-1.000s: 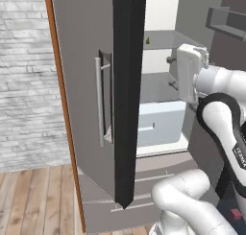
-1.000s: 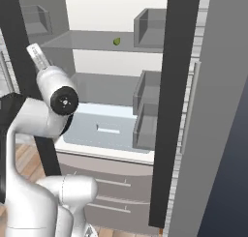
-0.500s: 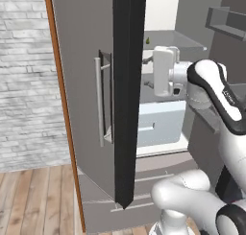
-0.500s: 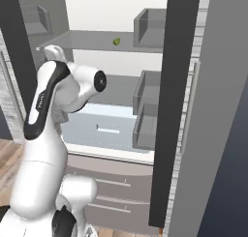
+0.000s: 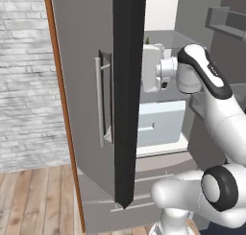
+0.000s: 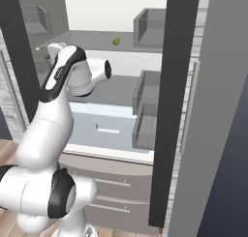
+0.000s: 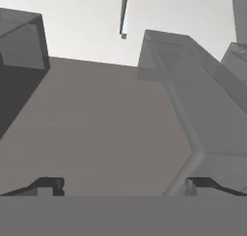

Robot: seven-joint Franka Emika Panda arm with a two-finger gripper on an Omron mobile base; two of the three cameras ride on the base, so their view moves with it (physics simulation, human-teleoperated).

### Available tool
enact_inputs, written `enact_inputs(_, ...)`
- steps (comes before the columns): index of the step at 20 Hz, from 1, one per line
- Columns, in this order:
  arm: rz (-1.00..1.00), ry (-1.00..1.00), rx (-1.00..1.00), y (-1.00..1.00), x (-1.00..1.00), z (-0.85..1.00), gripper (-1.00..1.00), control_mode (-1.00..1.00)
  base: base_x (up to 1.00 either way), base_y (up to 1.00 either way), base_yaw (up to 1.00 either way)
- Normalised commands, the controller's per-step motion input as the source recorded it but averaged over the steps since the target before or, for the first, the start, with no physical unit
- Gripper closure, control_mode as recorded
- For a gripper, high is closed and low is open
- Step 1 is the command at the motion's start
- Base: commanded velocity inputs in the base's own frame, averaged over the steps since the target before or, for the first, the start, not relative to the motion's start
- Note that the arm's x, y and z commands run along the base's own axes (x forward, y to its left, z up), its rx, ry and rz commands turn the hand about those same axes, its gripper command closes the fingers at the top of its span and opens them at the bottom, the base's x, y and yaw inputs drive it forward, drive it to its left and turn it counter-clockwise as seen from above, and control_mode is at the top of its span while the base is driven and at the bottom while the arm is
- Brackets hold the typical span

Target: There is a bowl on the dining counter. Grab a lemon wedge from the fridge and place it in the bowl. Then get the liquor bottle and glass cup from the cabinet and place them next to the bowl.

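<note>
You had the tall grey-beige two-door fridge [image 6: 213,134] standing open in front of the base, both doors swung wide, with the long vertical steel handle [image 5: 99,102] of the left door facing the left base camera. Your white arm reached into the fridge at mid height, its wrist turned towards the left door. In the hand view your gripper [image 7: 123,187] stood wide: the two small dark fingertips [image 7: 50,186] sat far apart at the bottom with nothing between them, looking across a bare grey interior surface towards grey door bins [image 7: 193,81].

The small green lemon wedge [image 6: 116,41] lay on the grey upper shelf [image 6: 97,40], about midway between front and back, above and well apart from your hand. In the left base view it was a small dark-green speck [image 5: 147,39] just past the black door edge. Below the arm sat a pale blue-grey drawer [image 6: 109,129], and grey bins [image 6: 145,91] hung on the right door.
</note>
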Motion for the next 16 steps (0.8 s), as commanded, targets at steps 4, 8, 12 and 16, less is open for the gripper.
enact_inputs(4,0.17,0.0,0.0,0.68,-0.11,-0.14,-1.0,-1.0,0.0,0.0,0.0)
enact_inputs(8,0.16,0.0,0.0,0.74,-0.15,-0.14,-1.0,-1.0,0.0,0.0,0.0)
enact_inputs(12,0.15,0.0,0.0,0.81,-0.28,-0.16,-1.0,-1.0,0.0,0.0,0.0)
enact_inputs(16,0.12,0.0,0.0,0.85,-0.42,-0.13,-1.0,-1.0,0.0,0.0,0.0)
